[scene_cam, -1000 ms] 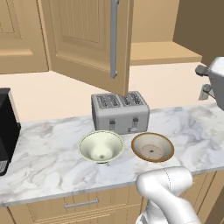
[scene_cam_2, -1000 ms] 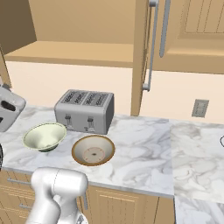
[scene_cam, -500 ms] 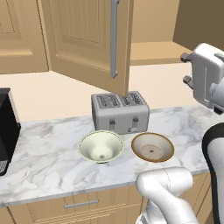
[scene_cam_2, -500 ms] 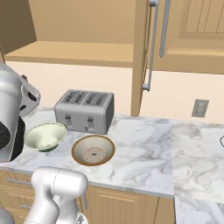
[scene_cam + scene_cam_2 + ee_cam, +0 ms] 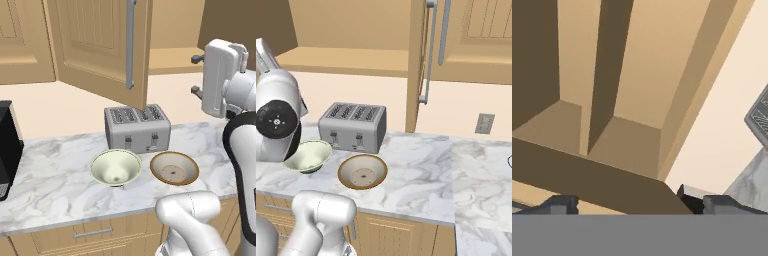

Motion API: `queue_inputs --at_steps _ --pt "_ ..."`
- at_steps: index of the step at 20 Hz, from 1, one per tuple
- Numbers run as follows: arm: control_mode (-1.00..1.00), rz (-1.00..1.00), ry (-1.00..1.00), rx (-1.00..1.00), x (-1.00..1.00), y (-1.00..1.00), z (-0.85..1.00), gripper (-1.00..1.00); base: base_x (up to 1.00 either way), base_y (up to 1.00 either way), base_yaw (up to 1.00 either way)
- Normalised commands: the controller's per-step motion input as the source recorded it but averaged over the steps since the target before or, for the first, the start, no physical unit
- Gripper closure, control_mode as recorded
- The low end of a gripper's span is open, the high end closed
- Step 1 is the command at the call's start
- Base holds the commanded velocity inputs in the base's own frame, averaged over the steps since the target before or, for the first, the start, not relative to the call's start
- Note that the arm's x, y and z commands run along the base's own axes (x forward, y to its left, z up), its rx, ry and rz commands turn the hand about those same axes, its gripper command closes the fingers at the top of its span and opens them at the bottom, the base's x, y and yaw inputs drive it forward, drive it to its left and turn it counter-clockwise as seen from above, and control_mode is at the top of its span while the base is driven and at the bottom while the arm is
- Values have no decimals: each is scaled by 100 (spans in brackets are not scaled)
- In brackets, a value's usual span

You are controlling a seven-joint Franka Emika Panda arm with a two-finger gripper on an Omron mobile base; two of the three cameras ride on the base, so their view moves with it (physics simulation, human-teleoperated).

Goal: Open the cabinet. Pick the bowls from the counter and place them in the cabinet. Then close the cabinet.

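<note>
The cabinet (image 5: 105,45) stands open; both bowls (image 5: 116,167) remain on the counter (image 5: 45,185), at six o'clock from the toaster (image 5: 137,127). The gripper (image 5: 632,202) has its jaws spread wide, holding nothing, so picking, placing and closing remain.

You've got the cabinet (image 5: 100,45) open, light-wood door swung out w/ a long silver bar handle (image 5: 130,42). Both bowls sit upright on the marbled surface (image 5: 45,185) in front of the toaster: cream bowl (image 5: 115,168) to the left, brown-rimmed bowl (image 5: 174,168) just beside it, not touching.
</note>
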Motion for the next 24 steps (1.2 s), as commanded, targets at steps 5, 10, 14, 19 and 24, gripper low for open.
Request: queue_inputs --at_steps 5,10,14,19,24 --pt "-100 13 17 8 34 22 0 -100 0 0 0" --pt "-100 9 14 9 58 32 -8 -100 0 0 0" --pt "-100 16 22 20 74 18 -22 -100 0 0 0" --pt "-100 18 14 24 64 22 -30 -100 0 0 0" --pt "-100 16 2 14 31 46 -17 -100 0 0 0"
